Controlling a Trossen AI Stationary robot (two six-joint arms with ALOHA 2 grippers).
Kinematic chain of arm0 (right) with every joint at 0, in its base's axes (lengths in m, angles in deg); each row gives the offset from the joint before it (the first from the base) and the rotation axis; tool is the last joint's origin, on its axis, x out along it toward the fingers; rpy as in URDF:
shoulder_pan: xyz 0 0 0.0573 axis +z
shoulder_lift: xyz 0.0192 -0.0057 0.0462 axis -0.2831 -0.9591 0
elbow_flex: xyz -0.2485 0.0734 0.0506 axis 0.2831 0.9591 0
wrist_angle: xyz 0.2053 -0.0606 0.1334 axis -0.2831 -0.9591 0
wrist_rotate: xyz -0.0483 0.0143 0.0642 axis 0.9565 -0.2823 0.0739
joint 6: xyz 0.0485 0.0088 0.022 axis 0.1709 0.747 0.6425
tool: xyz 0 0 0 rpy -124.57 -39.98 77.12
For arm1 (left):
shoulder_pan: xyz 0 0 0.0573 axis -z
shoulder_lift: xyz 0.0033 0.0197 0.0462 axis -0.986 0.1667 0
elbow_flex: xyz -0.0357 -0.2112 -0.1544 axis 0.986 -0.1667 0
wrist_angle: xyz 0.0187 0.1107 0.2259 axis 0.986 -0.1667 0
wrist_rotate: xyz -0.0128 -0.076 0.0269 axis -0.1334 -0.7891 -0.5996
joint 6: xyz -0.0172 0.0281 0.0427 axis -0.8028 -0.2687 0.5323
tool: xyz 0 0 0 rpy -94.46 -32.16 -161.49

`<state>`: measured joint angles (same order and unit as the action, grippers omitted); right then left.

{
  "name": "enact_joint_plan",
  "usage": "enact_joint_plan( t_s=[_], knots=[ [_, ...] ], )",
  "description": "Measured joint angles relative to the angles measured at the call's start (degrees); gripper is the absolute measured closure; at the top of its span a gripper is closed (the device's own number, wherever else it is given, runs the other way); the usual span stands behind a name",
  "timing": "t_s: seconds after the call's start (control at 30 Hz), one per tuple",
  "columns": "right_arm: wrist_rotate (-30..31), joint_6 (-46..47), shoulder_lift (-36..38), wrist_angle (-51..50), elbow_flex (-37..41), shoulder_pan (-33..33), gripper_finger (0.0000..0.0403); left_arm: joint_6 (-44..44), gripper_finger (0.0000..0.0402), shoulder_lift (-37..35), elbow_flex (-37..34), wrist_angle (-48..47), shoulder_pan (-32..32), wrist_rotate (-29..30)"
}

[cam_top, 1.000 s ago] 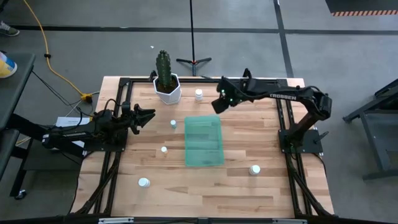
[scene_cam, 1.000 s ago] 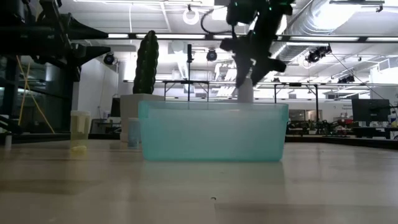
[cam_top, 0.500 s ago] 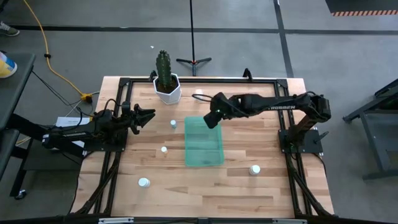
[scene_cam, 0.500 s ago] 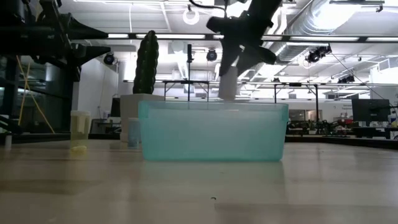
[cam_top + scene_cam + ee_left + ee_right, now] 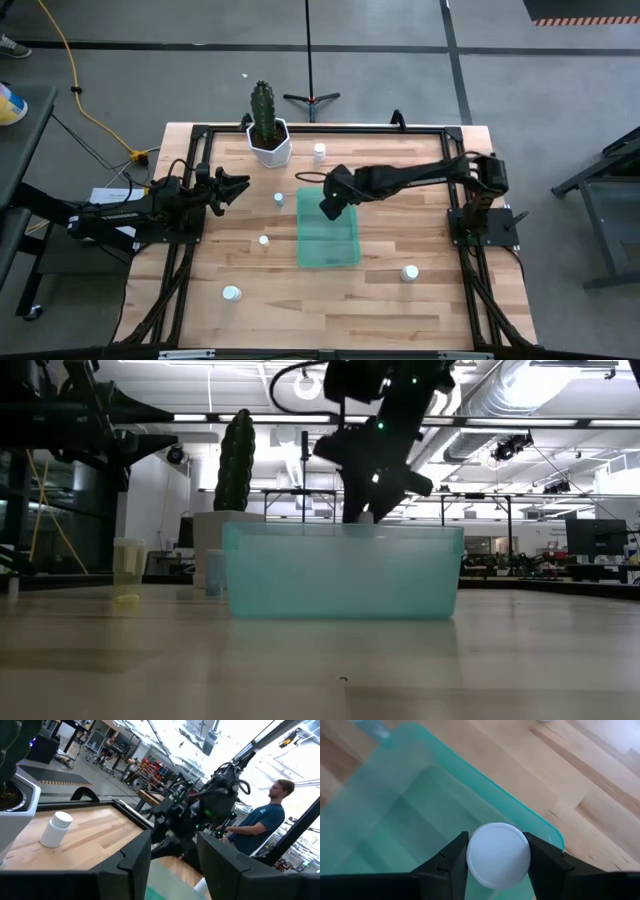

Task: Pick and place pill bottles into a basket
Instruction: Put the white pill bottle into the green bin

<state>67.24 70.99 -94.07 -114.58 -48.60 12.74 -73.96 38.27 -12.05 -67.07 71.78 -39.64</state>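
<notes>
Dark and idle at the table's left edge, the left gripper (image 5: 232, 187) waits with fingers spread, loose bottles (image 5: 264, 240) standing on the wood between it and the basket (image 5: 335, 250). Over the basket's far end, the right gripper (image 5: 328, 207) pinches a bottle (image 5: 498, 855) by its sides; I judge it should sink below the rim before letting go. Nothing shows lying in the basket.

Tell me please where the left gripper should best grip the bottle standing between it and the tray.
Grip the bottle on its round side wall below the cap, coming down from above. It stands upright with free wood around it; the left gripper waits open nearby.
</notes>
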Motion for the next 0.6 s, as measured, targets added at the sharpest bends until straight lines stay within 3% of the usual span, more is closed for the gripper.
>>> enact_joint_plan(
  t_s=[0.33,0.6],
  knots=[
    [1.1,-0.6,-3.8,1.7,0.0,0.1,0.0248,0.0,0.0208,0.0,0.0,-0.1,0.0,0.0],
    [1.0,-0.5,-4.2,2.4,0.0,0.1,0.0206,0.0,0.0208,0.0,0.0,-0.8,0.0,0.0]
  ],
)
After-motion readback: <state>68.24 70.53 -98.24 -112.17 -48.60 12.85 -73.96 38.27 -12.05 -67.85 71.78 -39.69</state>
